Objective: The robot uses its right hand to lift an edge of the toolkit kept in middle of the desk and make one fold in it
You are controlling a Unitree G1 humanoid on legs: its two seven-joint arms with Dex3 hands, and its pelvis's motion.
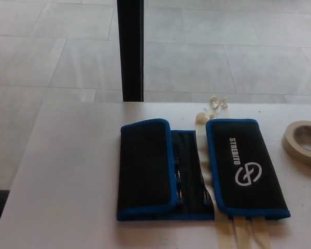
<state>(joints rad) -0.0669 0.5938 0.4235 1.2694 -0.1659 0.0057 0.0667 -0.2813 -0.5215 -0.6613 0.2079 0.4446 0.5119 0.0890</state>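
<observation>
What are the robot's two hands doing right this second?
Left hand: not in view.
Right hand: not in view; nothing is touching the toolkit on the desk.

The toolkit (197,174) is black with blue edging and white lettering; the tape roll (304,141) is cream; the desk (67,176) is off-white.
</observation>
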